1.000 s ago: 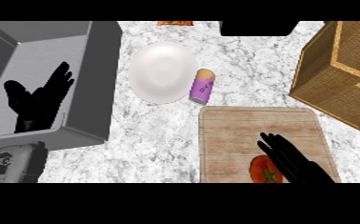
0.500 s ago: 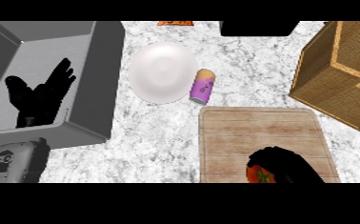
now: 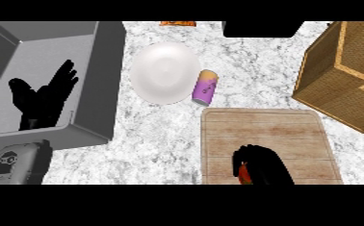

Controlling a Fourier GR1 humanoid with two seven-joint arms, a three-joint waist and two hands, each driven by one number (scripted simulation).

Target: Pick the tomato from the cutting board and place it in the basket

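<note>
At the near edge of the wooden cutting board [image 3: 263, 129], my right hand [image 3: 265, 165] has its fingers curled round the red tomato [image 3: 244, 173]. Only a thin red sliver of the tomato shows at the hand's left side. The woven basket [image 3: 334, 76] stands at the right edge, beyond the board. Over the grey sink at the left, my left hand [image 3: 44, 97] rests open with its fingers up.
A white plate [image 3: 165, 72] lies on the marble counter left of the board's far end. A purple can [image 3: 205, 87] lies on its side next to the plate. The grey sink [image 3: 99, 76] fills the left side. A dark box [image 3: 262, 28] sits at the back.
My right hand's fingers went from straight over the tomato to curled round it, hiding most of it. The left hand stayed where it was.
</note>
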